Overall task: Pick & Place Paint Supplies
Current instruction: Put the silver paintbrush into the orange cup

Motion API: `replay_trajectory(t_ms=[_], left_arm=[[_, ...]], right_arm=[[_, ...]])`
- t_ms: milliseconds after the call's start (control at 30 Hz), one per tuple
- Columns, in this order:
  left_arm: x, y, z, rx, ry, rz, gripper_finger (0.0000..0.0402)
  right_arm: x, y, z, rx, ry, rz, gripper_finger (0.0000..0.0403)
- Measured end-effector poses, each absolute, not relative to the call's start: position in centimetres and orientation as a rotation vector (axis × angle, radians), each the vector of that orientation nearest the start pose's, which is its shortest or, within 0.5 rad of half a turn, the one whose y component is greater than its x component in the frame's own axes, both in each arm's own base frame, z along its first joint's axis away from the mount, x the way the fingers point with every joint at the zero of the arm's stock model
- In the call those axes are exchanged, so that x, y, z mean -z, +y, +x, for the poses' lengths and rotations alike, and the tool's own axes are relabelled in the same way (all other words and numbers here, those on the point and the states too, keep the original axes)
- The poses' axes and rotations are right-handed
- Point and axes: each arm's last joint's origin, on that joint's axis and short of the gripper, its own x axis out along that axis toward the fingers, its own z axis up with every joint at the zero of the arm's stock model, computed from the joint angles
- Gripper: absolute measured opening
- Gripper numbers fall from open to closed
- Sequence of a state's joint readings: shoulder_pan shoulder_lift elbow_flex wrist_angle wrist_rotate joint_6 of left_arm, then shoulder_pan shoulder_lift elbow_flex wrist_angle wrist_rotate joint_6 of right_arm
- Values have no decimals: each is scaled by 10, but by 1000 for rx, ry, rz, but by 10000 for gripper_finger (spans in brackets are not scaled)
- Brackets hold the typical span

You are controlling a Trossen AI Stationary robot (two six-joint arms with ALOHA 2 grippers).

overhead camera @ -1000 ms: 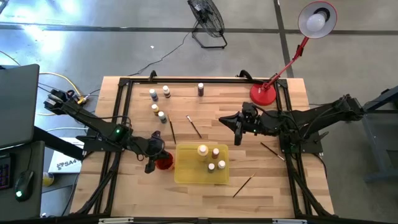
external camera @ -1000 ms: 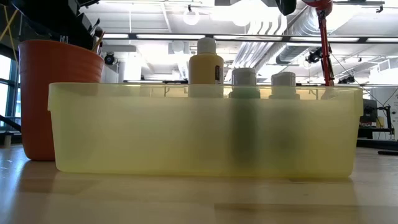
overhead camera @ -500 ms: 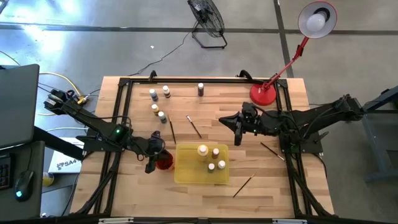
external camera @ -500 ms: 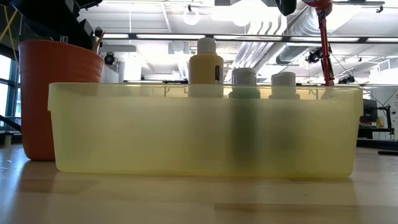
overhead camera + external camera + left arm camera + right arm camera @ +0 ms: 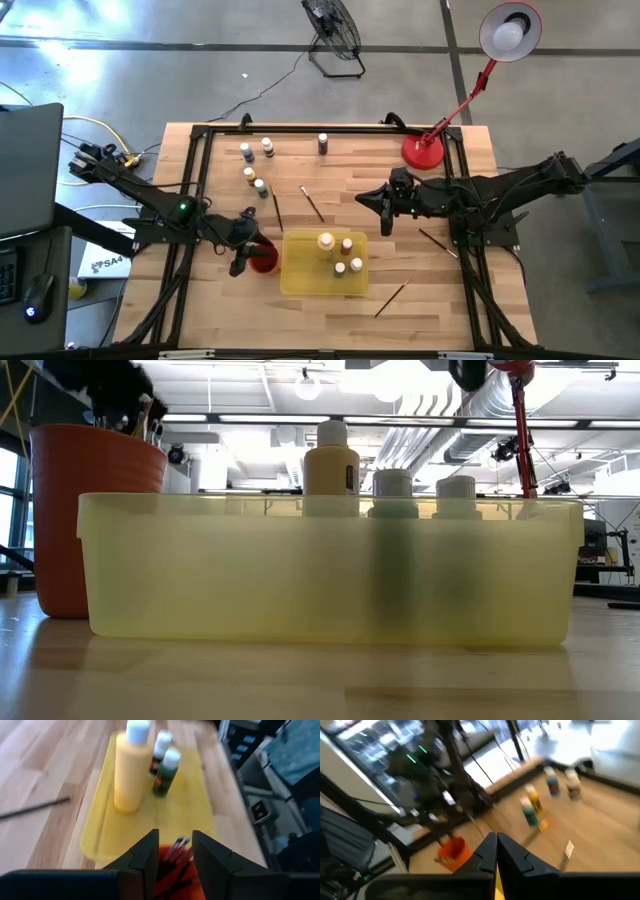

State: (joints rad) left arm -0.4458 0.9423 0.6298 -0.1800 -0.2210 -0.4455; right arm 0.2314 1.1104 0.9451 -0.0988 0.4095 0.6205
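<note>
My left gripper hovers open just above the red cup, which holds several brushes. Beside the cup, the yellow tray carries a large yellowish bottle and three small ones. Several small bottles stand on the table's far left part. Loose dark brushes lie flat on the wood. My right gripper is shut and touches nothing, raised over the table beyond the tray's far right corner.
A red lamp base stands at the far right corner. More loose brushes lie right of the tray and near its right front. A black frame rims the table. Bare wood stretches between the bottles and the lamp.
My left gripper has risen a little over the cup. My right gripper has barely moved. The tray, cup and bottles have stayed put.
</note>
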Motion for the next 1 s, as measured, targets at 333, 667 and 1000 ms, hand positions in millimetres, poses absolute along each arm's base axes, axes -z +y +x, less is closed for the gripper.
replay_trajectory(t_ms=[333, 667, 1000], left_arm=[[-294, -73, 171, 122, 339, -300, 115], [-330, -67, 163, 49, 198, -336, 116], [-357, -61, 160, -59, 83, -221, 116]], right_arm=[[-314, 44, 233, 336, 378, 648, 2], [-315, 44, 234, 327, 377, 628, 2], [-297, 40, 222, 473, 538, 700, 2]])
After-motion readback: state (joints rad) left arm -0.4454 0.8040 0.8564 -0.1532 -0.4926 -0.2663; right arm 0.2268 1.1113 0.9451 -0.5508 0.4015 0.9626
